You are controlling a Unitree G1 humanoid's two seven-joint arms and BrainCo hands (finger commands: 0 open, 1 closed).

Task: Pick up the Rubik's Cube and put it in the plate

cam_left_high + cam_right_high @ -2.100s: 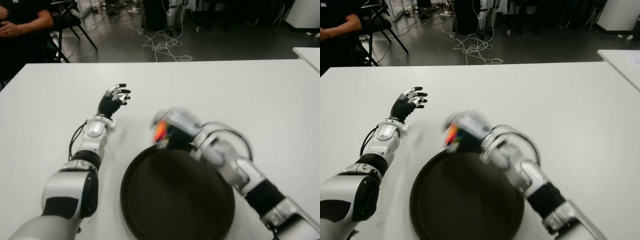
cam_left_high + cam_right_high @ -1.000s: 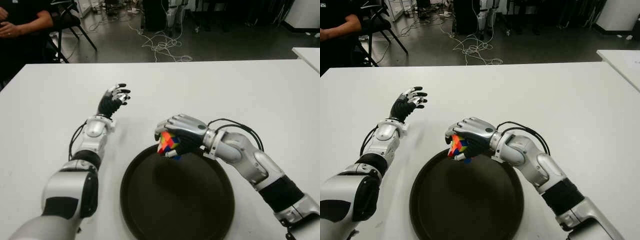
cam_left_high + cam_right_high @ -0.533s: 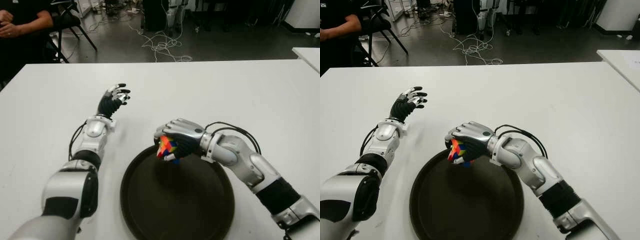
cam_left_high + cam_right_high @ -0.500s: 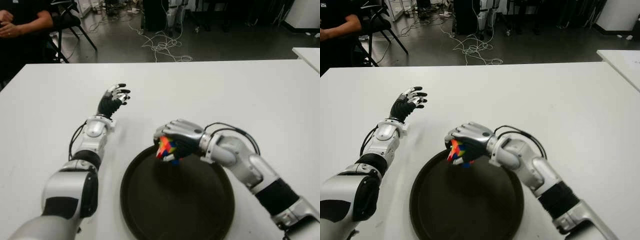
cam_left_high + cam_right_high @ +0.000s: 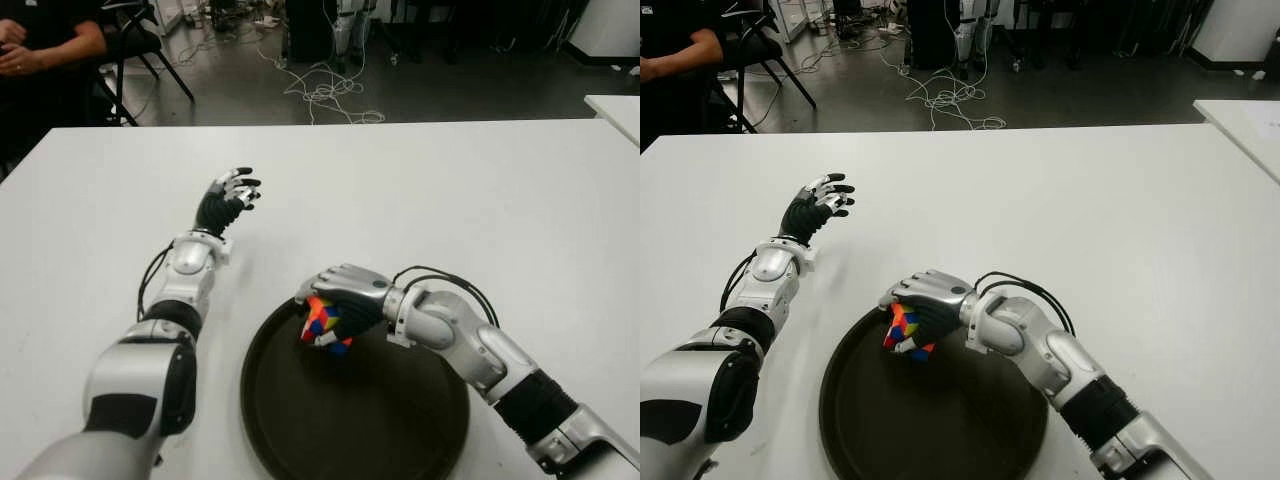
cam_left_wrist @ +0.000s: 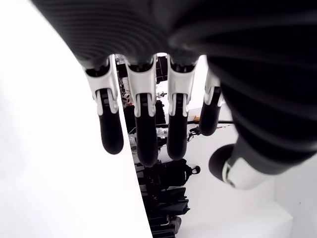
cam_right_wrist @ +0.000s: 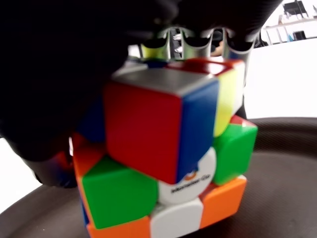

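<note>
Glossy plastic in red, blue, green, orange, yellow and white marks the Rubik's Cube point(image 5: 324, 324), which sits wrapped in the curled fingers of the right hand point(image 5: 340, 300) just above the far left part of the plate point(image 5: 400, 440). The hand covers the cube from above, probably so it can be lowered and let go straight onto the plate's floor; whether the cube already touches that floor cannot be told. In the right wrist view the cube point(image 7: 163, 148) shows rounded tile edges and a printed white centre, its layers slightly twisted out of line, with the dark curved rim below it. The plate is round, dark brown and matt, with a low raised lip, resting on the smooth white table point(image 5: 520, 190). The left hand point(image 5: 226, 198) shows beyond the plate to its left, fingers loosely spread and holding nothing.
</note>
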